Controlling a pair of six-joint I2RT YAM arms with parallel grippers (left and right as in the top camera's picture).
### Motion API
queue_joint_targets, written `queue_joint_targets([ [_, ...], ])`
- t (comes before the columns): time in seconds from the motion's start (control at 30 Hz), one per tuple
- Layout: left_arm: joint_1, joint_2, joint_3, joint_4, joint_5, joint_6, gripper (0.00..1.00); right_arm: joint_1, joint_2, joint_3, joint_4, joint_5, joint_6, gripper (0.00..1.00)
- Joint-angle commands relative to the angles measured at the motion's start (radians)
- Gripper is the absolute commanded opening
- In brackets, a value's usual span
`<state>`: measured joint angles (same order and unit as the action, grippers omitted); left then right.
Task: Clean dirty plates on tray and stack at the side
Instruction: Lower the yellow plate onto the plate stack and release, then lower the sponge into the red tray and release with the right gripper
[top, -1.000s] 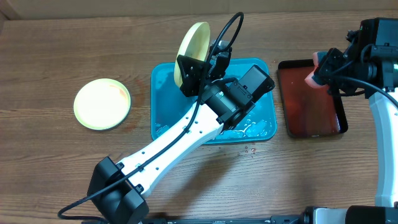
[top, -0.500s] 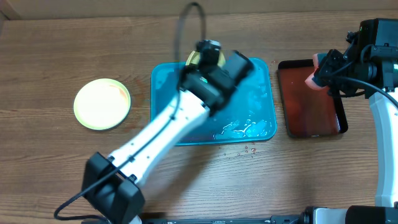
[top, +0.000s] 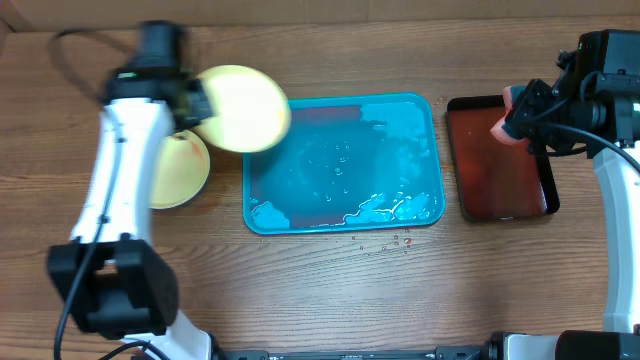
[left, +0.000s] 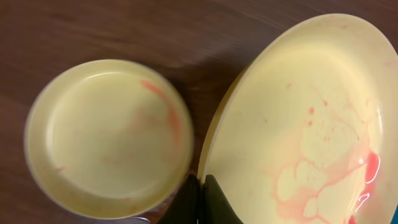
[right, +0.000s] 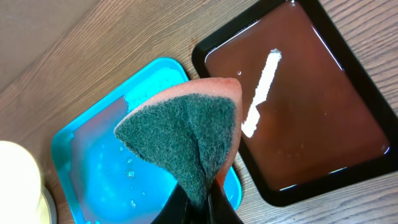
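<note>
Clear liquid pools in the teal tray (top: 300, 190); left fingers (left: 219, 205) pinch a smeared plate (left: 311, 118), right fingers (right: 225, 211) clamp a sponge (right: 186, 134).

this looks like a robotics lab bench dressed up as a washing-up station. a white left arm (top: 115, 180) and a white right arm (top: 615, 220), each with bulky black housings (top: 110, 290), stand at a wood-grain table (top: 400, 300) with a plain beige board (top: 400, 8) along its far edge. the dish gear is makeshift: a blue tray (top: 247, 180) with a little clear liquid, a dark red tray (top: 455, 150) with shallow liquid, a green-faced sponge (right: 186, 130), and a yellow plate (top: 245, 108) smeared red (a second plate (top: 180, 175) lies on the table).
</note>
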<state>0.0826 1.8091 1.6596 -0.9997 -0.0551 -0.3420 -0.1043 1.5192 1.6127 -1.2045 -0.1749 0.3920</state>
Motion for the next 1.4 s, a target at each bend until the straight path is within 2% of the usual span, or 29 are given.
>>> queue_joint_targets([
  [0.0,0.145,-0.004,-0.056,-0.009,0.100,-0.059,0.04,-0.004,-0.016,0.006,0.006,0.011,-0.004,0.04],
  [0.13,0.301,-0.004,-0.175,0.059,0.100,-0.082,0.04,-0.004,-0.016,0.006,0.013,0.011,-0.004,0.04],
  [0.3,0.397,-0.004,-0.308,0.177,0.107,-0.101,0.04,-0.004,-0.016,0.006,0.016,0.010,-0.004,0.04],
  [0.5,0.421,-0.003,-0.395,0.264,0.097,-0.131,0.04,-0.004,-0.016,0.006,0.015,0.010,-0.004,0.04],
  [0.73,0.420,-0.003,-0.402,0.221,0.070,-0.130,0.05,-0.004,-0.016,0.006,0.016,0.010,-0.003,0.04],
  [0.83,0.420,-0.003,-0.402,0.193,0.050,-0.130,0.14,-0.004,-0.016,0.006,0.017,0.010,-0.003,0.04],
  [0.9,0.420,-0.003,-0.402,0.184,0.045,-0.129,0.51,-0.004,-0.016,0.006,0.017,0.010,-0.004,0.04],
  [0.93,0.420,-0.003,-0.402,0.184,0.045,-0.129,0.61,-0.004,-0.016,0.006,0.017,0.010,-0.004,0.04],
  [1.0,0.420,-0.004,-0.401,0.184,0.045,-0.129,0.74,-0.004,-0.016,0.006,0.016,0.010,-0.004,0.04],
  [1.13,0.420,-0.008,-0.396,0.185,0.086,-0.118,0.80,-0.004,-0.016,0.006,0.010,0.011,-0.008,0.04],
  [1.37,0.363,-0.056,-0.317,0.185,0.209,0.035,0.85,-0.004,-0.008,0.005,0.010,0.045,-0.077,0.04],
])
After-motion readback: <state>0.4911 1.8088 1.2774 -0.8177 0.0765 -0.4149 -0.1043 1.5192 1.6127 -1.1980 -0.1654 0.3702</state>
